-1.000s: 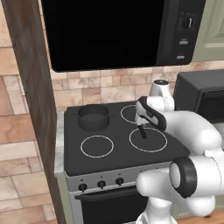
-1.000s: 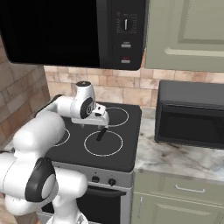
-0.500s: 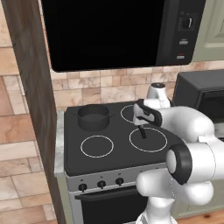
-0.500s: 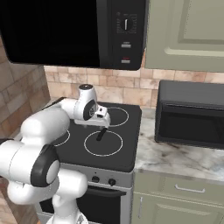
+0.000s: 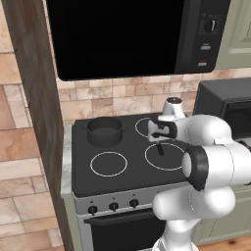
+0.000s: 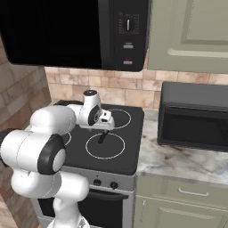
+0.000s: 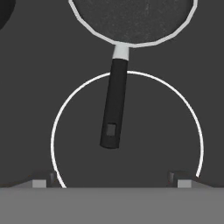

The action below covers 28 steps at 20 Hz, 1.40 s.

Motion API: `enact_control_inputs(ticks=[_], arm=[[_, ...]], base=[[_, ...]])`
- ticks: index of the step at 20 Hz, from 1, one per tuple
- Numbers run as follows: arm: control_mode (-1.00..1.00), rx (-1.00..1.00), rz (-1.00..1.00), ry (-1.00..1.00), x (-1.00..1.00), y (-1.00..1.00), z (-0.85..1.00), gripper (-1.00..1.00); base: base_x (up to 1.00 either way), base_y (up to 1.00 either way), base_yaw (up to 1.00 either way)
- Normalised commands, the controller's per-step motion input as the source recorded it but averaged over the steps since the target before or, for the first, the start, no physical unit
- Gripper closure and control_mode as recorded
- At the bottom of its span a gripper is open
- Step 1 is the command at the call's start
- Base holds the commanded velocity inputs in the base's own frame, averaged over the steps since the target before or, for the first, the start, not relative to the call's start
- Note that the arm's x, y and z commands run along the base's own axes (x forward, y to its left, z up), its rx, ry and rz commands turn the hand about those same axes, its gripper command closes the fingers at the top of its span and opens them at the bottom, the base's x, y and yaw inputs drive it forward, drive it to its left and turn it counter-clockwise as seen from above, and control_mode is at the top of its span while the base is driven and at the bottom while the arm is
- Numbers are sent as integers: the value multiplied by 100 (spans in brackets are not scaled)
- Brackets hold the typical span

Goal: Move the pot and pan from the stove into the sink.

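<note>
Gripper: the two-finger gripper hangs over the front right burner ring with its jaws spread wide, grasping nothing.
Pan: the shallow round black frying pan with a pale rim sits on the black glass stove; its long dark handle lies over that ring, between and beyond the fingertips.
Pot: the short dark grey cylindrical pot stands on the rear left burner, well apart from the gripper.
</note>
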Motion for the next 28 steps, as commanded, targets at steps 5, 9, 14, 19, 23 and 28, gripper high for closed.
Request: enact_control_inputs(ticks=[5,9,14,19,23,28], arm=[[-100,-1,0,-5,20,-7,-33,-100],[-100,0,0,-5,16,-8,-33,-100],[-100,0,0,-5,21,-3,-30,-100],[-100,0,0,-2,20,0,-27,-100],[-100,0,0,-2,14,0,-22,-100],[-100,0,0,-1,8,0,-16,-100]], base=[[0,0,0],[0,0,0],[0,0,0],[0,0,0],[0,0,0],[0,0,0]])
